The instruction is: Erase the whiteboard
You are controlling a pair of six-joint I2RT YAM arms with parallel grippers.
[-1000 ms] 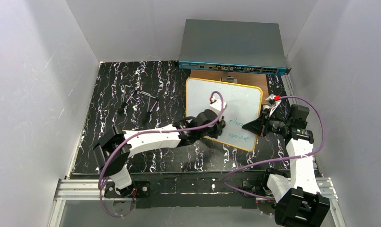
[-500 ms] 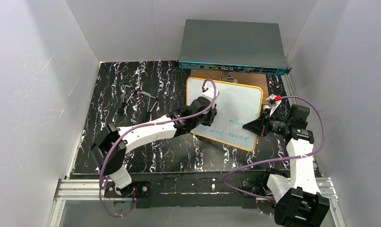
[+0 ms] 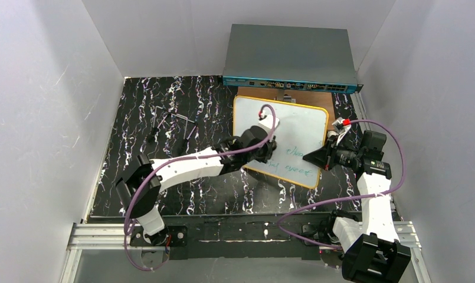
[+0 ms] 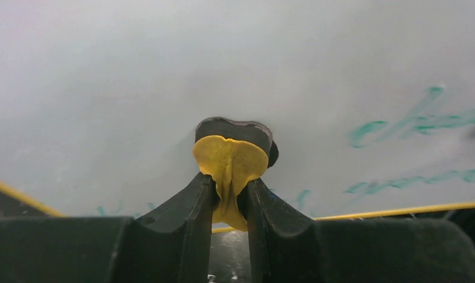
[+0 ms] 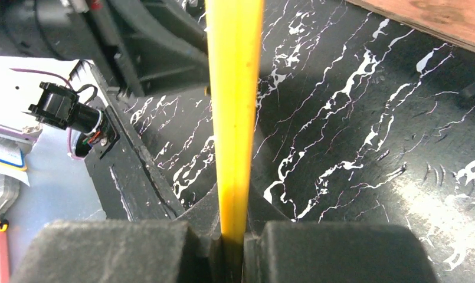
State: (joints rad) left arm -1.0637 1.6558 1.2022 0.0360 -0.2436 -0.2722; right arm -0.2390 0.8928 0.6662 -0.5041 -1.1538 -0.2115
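Observation:
The whiteboard point(image 3: 300, 127), white with an orange-yellow rim, is held up tilted above the black marbled table. Green handwriting point(image 3: 296, 160) remains on its near right part. My left gripper point(image 3: 271, 151) is over the board's near left area, shut on a yellow eraser pad point(image 4: 231, 158) whose dark face presses on the whiteboard point(image 4: 164, 88). The green handwriting point(image 4: 418, 121) lies just right of the pad. My right gripper point(image 3: 321, 157) is shut on the board's right edge. In the right wrist view the yellow rim point(image 5: 233, 118) runs straight up from between its fingers point(image 5: 233, 236).
A grey network switch point(image 3: 291, 56) stands at the back, with a brown wooden board point(image 3: 318, 98) under its front edge, behind the whiteboard. Small metal tools point(image 3: 171, 122) lie on the table's left part. White walls close in three sides.
My left gripper swept up and left across the whiteboard with the eraser, then came back down and right toward the handwriting. The right gripper has kept its hold on the rim.

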